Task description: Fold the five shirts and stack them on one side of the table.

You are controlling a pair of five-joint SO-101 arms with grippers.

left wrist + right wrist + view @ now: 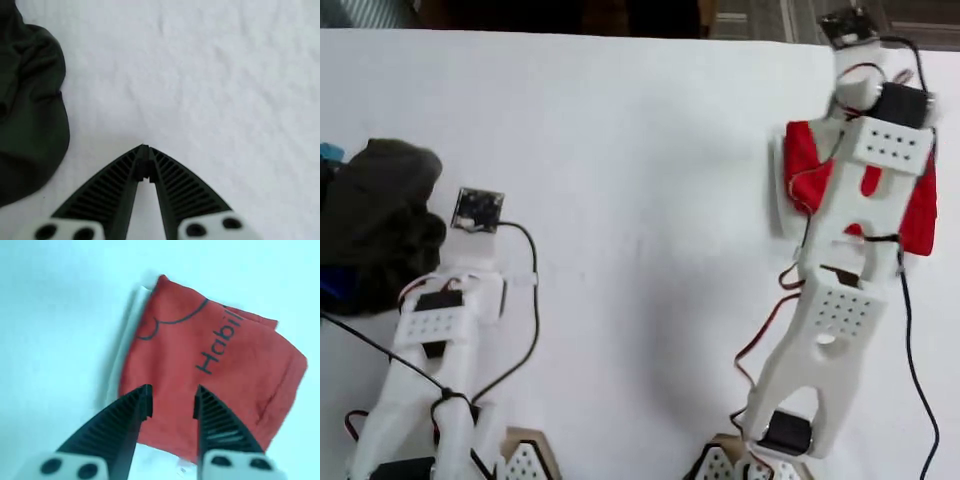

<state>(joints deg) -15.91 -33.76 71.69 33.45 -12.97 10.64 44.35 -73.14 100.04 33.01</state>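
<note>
Two arms over the white counter point(640, 150), shirts at either side.
My left jaws are closed on nothing, with a dark crumpled shirt point(25, 110) just beside them at the counter's left edge. Farther out, my right jaws hang partly open above the folded red shirt point(210, 365), gripping nothing.

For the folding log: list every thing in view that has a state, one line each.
red shirt: folded flat, lying on white cloth.
dark shirt: unfolded, bunched in a heap near the edge of the table.
left claw: shut, empty, over bare table.
right claw: open, empty, above the red shirt.
</note>
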